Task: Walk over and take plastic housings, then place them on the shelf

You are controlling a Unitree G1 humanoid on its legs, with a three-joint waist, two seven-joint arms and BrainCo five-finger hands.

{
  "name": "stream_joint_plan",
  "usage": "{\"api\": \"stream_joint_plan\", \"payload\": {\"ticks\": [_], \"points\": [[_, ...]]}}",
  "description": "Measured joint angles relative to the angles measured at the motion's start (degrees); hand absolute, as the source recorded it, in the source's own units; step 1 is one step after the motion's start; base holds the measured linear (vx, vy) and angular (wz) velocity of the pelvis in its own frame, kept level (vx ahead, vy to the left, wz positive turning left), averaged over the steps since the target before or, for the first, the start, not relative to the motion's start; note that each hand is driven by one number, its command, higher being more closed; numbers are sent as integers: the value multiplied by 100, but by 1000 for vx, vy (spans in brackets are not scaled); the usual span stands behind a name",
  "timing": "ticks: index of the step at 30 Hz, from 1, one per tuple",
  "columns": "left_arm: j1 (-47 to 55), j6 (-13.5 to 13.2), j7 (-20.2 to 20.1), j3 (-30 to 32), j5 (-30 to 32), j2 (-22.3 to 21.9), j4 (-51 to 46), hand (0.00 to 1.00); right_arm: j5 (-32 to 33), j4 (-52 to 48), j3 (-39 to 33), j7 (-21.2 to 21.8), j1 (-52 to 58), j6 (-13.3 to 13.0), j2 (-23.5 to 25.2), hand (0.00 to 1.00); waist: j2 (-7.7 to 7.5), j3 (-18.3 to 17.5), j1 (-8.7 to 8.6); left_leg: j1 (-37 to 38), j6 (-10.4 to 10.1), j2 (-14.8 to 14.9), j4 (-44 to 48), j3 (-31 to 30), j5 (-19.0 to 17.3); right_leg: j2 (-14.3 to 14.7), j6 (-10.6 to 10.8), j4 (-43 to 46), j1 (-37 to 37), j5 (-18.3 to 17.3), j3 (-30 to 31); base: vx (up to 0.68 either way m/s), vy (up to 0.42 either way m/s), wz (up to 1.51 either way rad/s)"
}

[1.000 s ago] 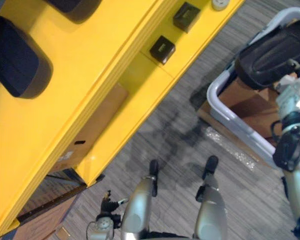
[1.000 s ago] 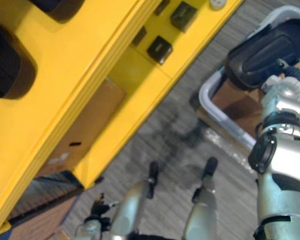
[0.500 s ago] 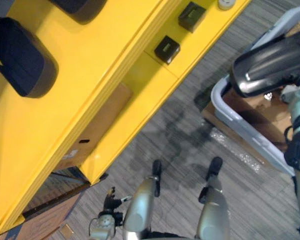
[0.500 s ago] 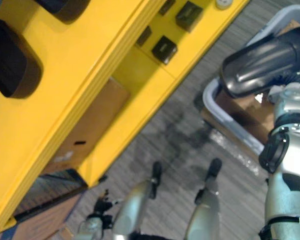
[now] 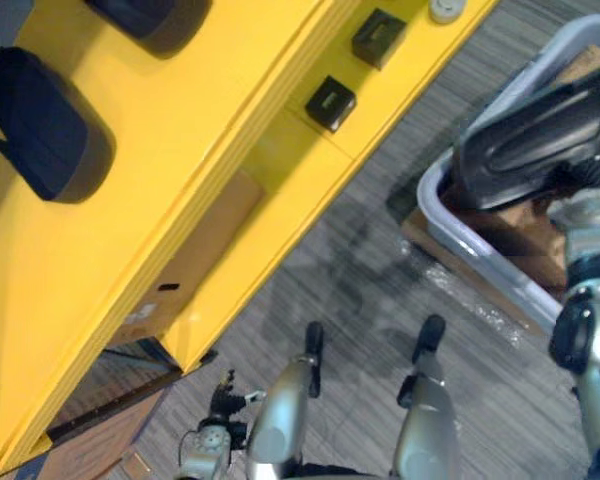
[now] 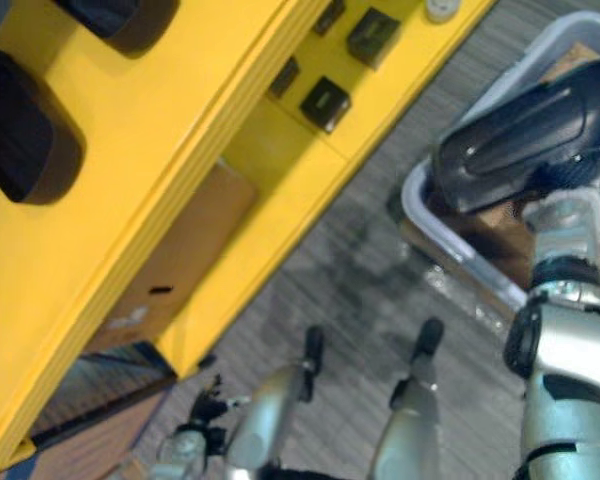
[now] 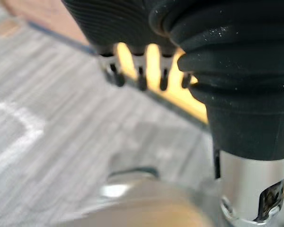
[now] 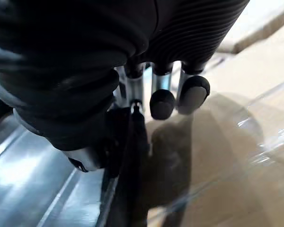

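Observation:
A black rounded plastic housing (image 5: 535,140) hangs over the grey bin (image 5: 472,243) at the right. My right hand (image 8: 162,103) is behind its right end, fingers curled on its dark edge (image 8: 132,156). Two more black housings (image 5: 45,120) (image 5: 145,15) lie on the top board of the yellow shelf (image 5: 180,210) at the left. My left hand (image 7: 138,81) hangs low beside the shelf's foot, fingers straight, holding nothing.
Small black boxes (image 5: 328,100) (image 5: 377,37) and a white disc (image 5: 442,8) sit on the lower yellow board. A cardboard box (image 5: 195,255) stands under the shelf. Brown cardboard (image 5: 540,235) lines the bin. Grey carpet (image 5: 380,290) lies between shelf and bin.
My right hand's fingers have curled onto the housing, which has tipped and shifted slightly over the bin. The left hand stays as it was.

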Motion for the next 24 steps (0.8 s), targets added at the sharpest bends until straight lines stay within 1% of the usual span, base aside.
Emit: {"api": "stream_joint_plan", "payload": {"ticks": [1,3,4,5,6,7,8,9,13,15,16,18,22,24], "points": [[-72,-32,57,-44,0,-124,-202,0,-85,-437,0,-65,313,21,39,100,-17,-3,-50,0,4,3,-10,34,-4,2,1,12,-43,0,57,-7,-1,-18],[-111,-81,92,-315,11,-218,-592,0,-229,-1162,-2,-138,823,86,85,100,-74,-2,-105,-3,13,19,-28,154,-16,13,1,35,-142,0,159,-7,-4,-25],[-111,-136,92,-452,46,-283,-836,0,-373,-1577,-10,-184,1113,104,122,100,-106,16,-206,-4,18,30,-28,174,-36,21,3,40,-176,-1,204,2,-15,-21],[-111,-164,88,-470,77,-332,-964,0,-451,-1776,-14,-196,1278,111,124,100,-122,13,-257,-4,21,47,-21,185,-52,25,3,40,-185,-1,220,10,-15,-21],[-102,-185,86,-552,212,-377,-1219,0,-637,-2277,-61,-225,1707,142,129,100,-164,4,-360,5,22,75,11,263,-101,43,4,41,-200,-2,275,11,-9,-21],[-102,-197,77,-602,257,-360,-1342,0,-683,-2502,-125,-239,1902,144,134,100,-183,9,-368,8,17,93,42,300,-133,58,4,45,-213,-2,318,5,2,-35],[-93,-214,67,-619,292,-352,-1621,0,-750,-2882,-210,-282,2184,149,135,100,-233,20,-386,3,24,107,111,361,-193,87,5,75,-264,-4,412,0,8,-31],[-93,-218,60,-628,413,-347,-1885,0,-839,-3139,-277,-307,2360,145,135,100,-259,32,-481,2,33,107,147,396,-225,90,8,80,-266,-7,436,-3,9,-26],[-100,-276,-13,-750,737,-235,-2657,0,-935,-3319,-320,-335,2462,59,134,100,-370,6,-652,7,45,114,193,510,-280,101,13,123,-355,-12,575,-20,8,-17],[-134,-279,-59,-882,791,-105,-2909,0,-983,-3318,-318,-361,2463,16,127,100,-387,1,-667,21,43,130,189,576,-281,118,13,126,-380,-12,634,-19,-10,-15],[-140,-279,-64,-898,906,-107,-3035,0,-999,-3318,-312,-377,2460,-34,123,100,-387,1,-669,44,42,143,176,597,-281,129,13,127,-381,-12,660,-13,-20,-10],[-197,-278,-62,-984,916,-116,-3248,0,-1048,-3300,-219,-395,2396,-70,95,100,-387,1,-677,72,38,150,165,623,-284,146,11,131,-382,-10,691,-17,-19,-9],[-508,-280,-55,-1124,947,-118,-3510,0,-1090,-2902,114,-434,1962,-84,-36,100,-387,1,-722,77,38,146,164,646,-283,143,11,163,-409,-11,720,-13,-6,-3],[-808,-280,-33,-1291,953,-126,-3607,0,-1093,-2452,378,-449,1395,-91,-120,100,-387,1,-762,14,39,143,169,724,-281,130,10,236,-557,-11,805,-34,-7,-11]]}}
